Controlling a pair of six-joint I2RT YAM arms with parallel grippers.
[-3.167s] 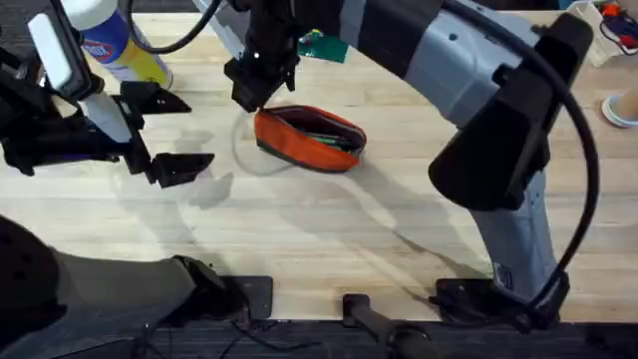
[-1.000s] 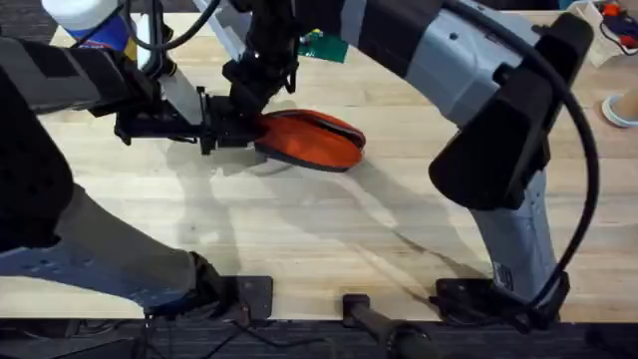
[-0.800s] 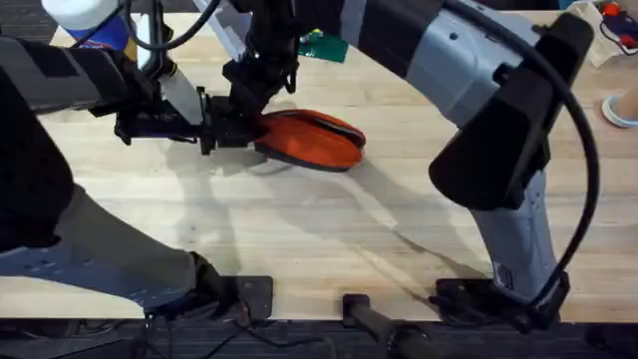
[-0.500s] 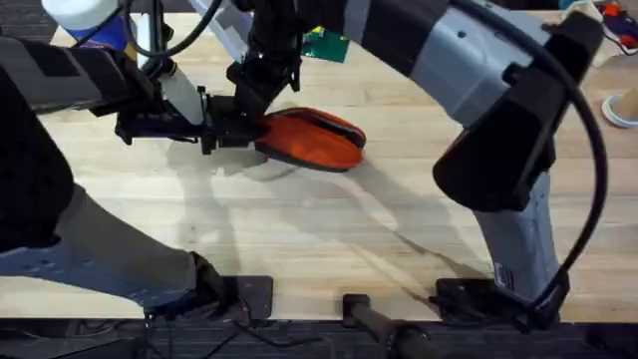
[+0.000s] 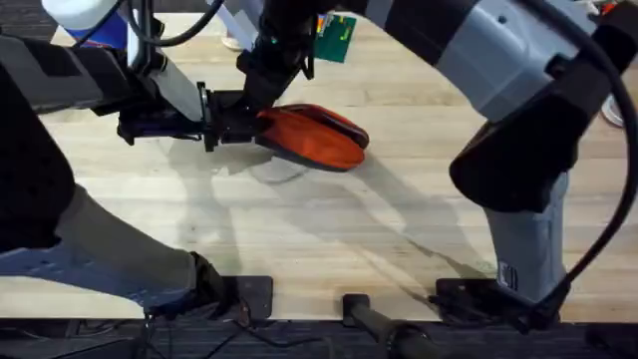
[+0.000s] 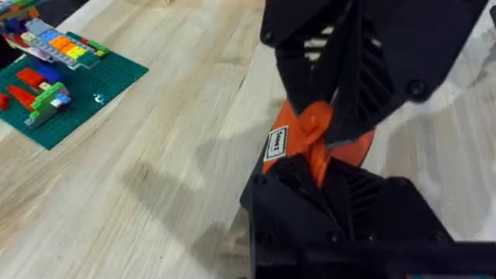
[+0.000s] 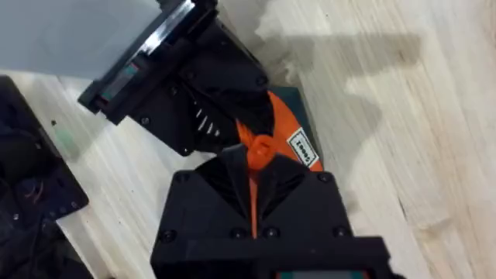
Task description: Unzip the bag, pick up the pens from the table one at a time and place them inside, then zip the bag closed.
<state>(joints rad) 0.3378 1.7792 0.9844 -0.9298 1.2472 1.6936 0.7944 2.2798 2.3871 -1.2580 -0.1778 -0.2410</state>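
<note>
Orange fabric marks the pencil pouch (image 5: 314, 138), which lies on the butcher-block tabletop (image 5: 329, 239) toward its far edge and a little left of the middle, its long axis running roughly left to right. From overhead its zipper line looks open along most of its length, and no pens can be made out on the wood around it.

Both arms meet at the pouch's left end. The left gripper (image 5: 231, 120) reaches in level from the left, low over the wood, and its black fingers are pinched on the end of the pouch; in the left wrist view the left gripper (image 6: 314, 167) has a fold of orange fabric (image 6: 319, 151) squeezed between its fingers, next to a small white label (image 6: 277, 141) sewn to the pouch.

The right gripper (image 5: 261, 85) comes down from above and behind that same end. In the right wrist view the right gripper (image 7: 254, 167) is clamped on an orange tab (image 7: 258, 147) at the pouch's end, with the dark grey base (image 7: 291, 105) and the white label just beside it. The two grippers are nearly touching each other.

Beyond the pouch, near the far edge of the tabletop, sits a green baseplate (image 5: 334, 33) carrying coloured toy bricks (image 6: 48, 48). A blue-and-yellow labelled bottle (image 5: 112, 35) stands near the far left corner.
</note>
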